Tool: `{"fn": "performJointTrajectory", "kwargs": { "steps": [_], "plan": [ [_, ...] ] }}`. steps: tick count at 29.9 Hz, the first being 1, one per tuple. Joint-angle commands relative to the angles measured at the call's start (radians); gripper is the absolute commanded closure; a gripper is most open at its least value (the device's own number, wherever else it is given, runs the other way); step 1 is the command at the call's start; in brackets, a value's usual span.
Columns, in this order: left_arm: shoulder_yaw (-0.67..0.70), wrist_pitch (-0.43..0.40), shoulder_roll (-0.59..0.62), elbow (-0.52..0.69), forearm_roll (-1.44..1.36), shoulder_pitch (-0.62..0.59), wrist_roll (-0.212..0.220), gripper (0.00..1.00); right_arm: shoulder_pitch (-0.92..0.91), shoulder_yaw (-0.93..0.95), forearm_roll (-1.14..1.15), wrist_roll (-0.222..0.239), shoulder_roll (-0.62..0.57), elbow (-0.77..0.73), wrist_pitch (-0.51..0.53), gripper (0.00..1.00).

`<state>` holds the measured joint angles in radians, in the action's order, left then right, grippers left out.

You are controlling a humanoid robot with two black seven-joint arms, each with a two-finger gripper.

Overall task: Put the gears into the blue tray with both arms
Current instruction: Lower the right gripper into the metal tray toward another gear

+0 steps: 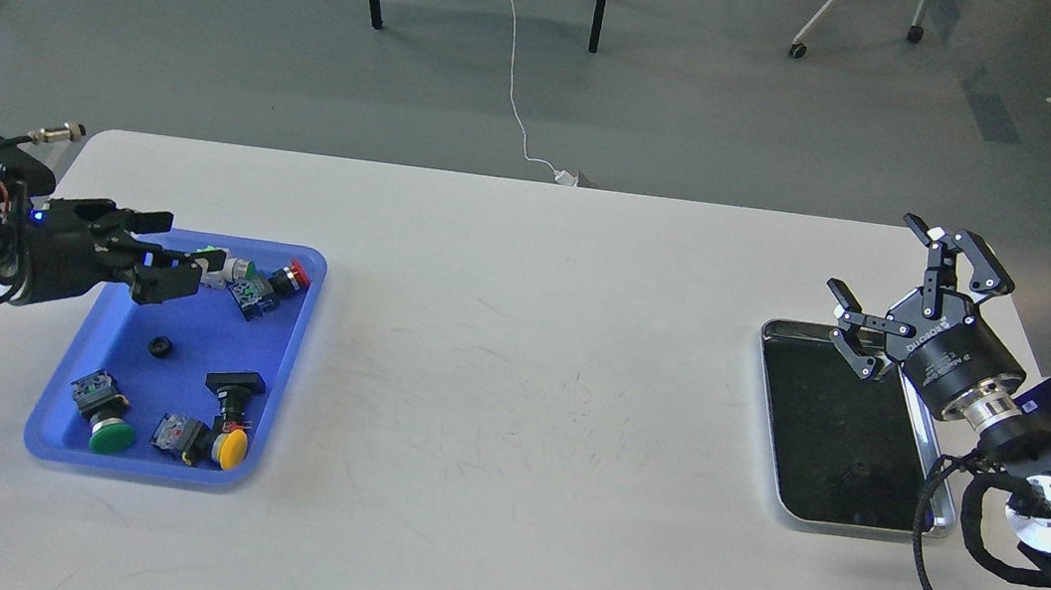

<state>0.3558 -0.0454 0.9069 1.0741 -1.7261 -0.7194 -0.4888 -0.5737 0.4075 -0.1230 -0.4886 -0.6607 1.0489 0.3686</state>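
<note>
A white worktop (515, 384) seen from above. At the left sits the blue tray (80, 451), holding several push-button switches with green, yellow and red caps, plus one small black gear (161, 347) lying on bare tray floor near the middle. The left end effector (164, 256) hovers over the tray's far end, fingers apart and empty. At the right, the right end effector (896, 295) hangs over the far end of a shiny metal tray (771, 415), fingers spread wide, holding nothing. A second gear cannot be made out; a faint speck on the metal tray's dark floor may be it. Judging by this, one gear looks placed, and the next move likely calls for finding the other.
</note>
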Motion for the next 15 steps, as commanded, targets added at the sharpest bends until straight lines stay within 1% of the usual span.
{"fn": "performJointTrajectory", "kwargs": {
  "steps": [1,4,6,8,10,12,15],
  "plan": [
    [0.071,0.004,-0.003,0.122,0.204,0.001,0.000,0.07,-0.014,-0.006,0.019,0.000,-0.007,0.014,0.001,0.04],
    [0.075,0.015,-0.038,0.193,0.481,0.005,0.000,0.06,-0.018,-0.007,0.104,0.000,-0.019,0.033,0.003,0.04],
    [0.086,0.013,-0.075,0.201,0.689,0.006,0.000,0.03,-0.026,-0.013,0.167,0.000,-0.040,0.049,0.004,0.04],
    [0.103,0.006,-0.106,0.202,0.855,0.012,0.000,0.02,-0.028,-0.019,0.238,0.000,-0.072,0.072,0.006,0.04],
    [0.121,0.013,-0.152,0.201,0.949,0.040,0.000,0.02,-0.031,-0.033,0.342,0.000,-0.112,0.100,0.007,0.04],
    [0.158,0.019,-0.206,0.201,0.971,0.073,0.000,0.02,-0.055,-0.056,0.449,0.000,-0.151,0.117,0.007,0.04],
    [0.285,0.013,-0.288,0.201,0.974,0.176,0.000,0.02,-0.119,-0.130,0.612,0.000,-0.206,0.144,0.007,0.04]
  ]
}}
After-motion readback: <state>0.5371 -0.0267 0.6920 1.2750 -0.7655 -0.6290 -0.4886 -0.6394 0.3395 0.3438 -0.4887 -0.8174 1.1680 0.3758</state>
